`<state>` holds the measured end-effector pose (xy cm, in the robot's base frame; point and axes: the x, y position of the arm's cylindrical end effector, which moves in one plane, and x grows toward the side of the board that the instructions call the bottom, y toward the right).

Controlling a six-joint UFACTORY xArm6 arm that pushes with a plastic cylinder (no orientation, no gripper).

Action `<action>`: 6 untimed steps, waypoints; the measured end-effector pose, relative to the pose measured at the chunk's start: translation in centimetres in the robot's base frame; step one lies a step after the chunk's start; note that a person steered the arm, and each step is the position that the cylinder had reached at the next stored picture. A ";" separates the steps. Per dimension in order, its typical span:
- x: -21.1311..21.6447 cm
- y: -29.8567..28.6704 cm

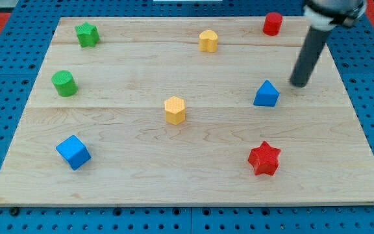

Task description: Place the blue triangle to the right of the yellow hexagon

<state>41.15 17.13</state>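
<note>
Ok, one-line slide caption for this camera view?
My tip sits just right of the blue triangle, which already lies right of the yellow hexagon.

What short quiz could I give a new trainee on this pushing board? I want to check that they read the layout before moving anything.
1. True or false: my tip is touching the blue triangle.
2. Which block lies nearest the view's bottom-left corner of the wooden board? A) green star B) blue cube C) red star
3. Fill in: there are two yellow blocks; the yellow hexagon sits near the board's middle, and the other yellow block sits toward the view's ____.

Key: 1. False; a small gap shows, with the tip up and to the right of the triangle. 2. B. 3. top.
</note>
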 end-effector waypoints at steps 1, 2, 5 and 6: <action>0.3 -6.9; 1.9 -10.2; 1.8 -14.9; 3.6 -16.0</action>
